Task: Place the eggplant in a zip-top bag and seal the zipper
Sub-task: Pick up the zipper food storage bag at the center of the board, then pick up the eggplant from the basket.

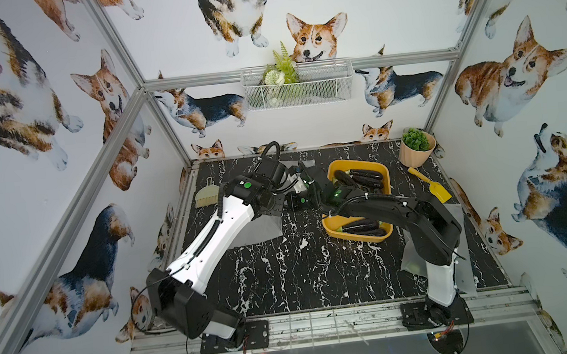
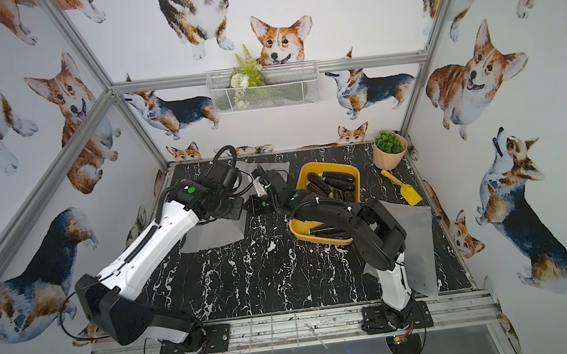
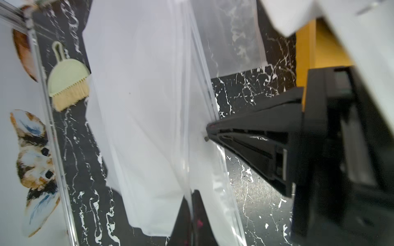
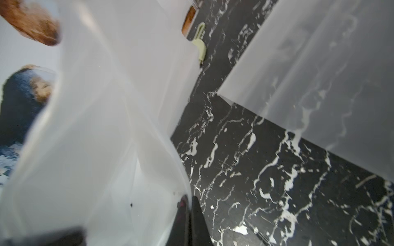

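While both arms' jaws are clamping the zip-top bag point(image 3: 138, 106) by its rim, eggplants point(image 1: 362, 175) are lying unbagged in the yellow tray point(image 1: 354, 163). Bag-opening seems to be going on; the next move is calling for parting the mouth.

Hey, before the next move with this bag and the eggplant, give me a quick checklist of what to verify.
1. Left gripper shut on the zip-top bag: ok.
2. Right gripper pinching the same bag's edge: ok.
3. Bag held up off the table between both arms: ok.
4. Bag mouth open wide enough for an eggplant: cannot tell.
5. Eggplant in the bag: not ok; the eggplants lie in the yellow tray.
6. A gripper free to pick an eggplant: not ok, both hold the bag.
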Motion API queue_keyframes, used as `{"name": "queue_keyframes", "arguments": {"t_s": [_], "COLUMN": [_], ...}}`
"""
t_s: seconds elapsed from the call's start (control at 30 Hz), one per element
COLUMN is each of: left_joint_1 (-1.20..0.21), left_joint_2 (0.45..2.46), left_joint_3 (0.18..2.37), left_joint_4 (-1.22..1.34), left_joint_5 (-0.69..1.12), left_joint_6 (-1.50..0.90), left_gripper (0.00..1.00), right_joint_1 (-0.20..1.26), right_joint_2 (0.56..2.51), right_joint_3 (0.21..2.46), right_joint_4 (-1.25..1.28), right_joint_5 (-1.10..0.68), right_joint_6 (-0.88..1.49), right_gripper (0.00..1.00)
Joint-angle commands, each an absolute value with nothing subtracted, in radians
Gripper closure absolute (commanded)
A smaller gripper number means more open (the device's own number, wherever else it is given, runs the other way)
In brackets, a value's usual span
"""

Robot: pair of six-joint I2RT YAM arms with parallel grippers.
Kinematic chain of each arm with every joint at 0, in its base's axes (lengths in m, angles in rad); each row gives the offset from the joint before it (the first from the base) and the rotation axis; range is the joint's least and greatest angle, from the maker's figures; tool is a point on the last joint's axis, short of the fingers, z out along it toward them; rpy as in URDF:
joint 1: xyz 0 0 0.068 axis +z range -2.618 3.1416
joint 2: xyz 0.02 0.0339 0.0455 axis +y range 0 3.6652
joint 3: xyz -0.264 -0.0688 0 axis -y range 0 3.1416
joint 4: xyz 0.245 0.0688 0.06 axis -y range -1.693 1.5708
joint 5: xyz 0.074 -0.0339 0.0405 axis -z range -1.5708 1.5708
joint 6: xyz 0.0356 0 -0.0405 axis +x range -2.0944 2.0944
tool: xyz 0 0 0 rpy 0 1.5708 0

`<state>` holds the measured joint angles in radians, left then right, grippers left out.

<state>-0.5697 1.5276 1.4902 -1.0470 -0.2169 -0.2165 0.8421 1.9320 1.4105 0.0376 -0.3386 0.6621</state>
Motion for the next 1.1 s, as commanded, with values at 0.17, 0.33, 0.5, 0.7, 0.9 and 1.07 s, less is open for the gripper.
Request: {"name": "queue_keyframes", "arguments": {"t_s": [0.17,0.33,0.5,0.7,0.9,1.07], "left_joint_1": [-0.559,-0.547,-0.541,-0.54,-0.54,-0.54], "left_joint_2": [1.722,1.794,1.828,1.831,1.834,1.819], "left_joint_3": [1.463,1.465,1.48,1.489,1.487,1.473], "left_joint_4": [-0.878,-0.834,-0.818,-0.81,-0.809,-0.804], "left_joint_5": [0.016,0.055,0.081,0.116,0.134,0.133], "left_joint_6": [-0.262,-0.265,-0.265,-0.259,-0.246,-0.241], "left_gripper": [1.0,1.0,1.0,1.0,1.0,1.0], "right_joint_1": [0.764,0.735,0.672,0.485,0.396,0.394], "right_joint_2": [1.848,1.764,1.63,1.647,1.724,1.799], "right_joint_3": [1.209,1.164,1.118,1.117,1.151,1.212], "right_joint_4": [-0.011,-0.049,-0.11,-0.312,-0.3,-0.303], "right_joint_5": [-0.3,-0.365,-0.337,-0.027,0.055,0.018], "right_joint_6": [0.646,0.594,0.537,0.359,0.214,0.143], "right_gripper": [0.87,0.55,0.45,0.43,0.38,0.38]}}
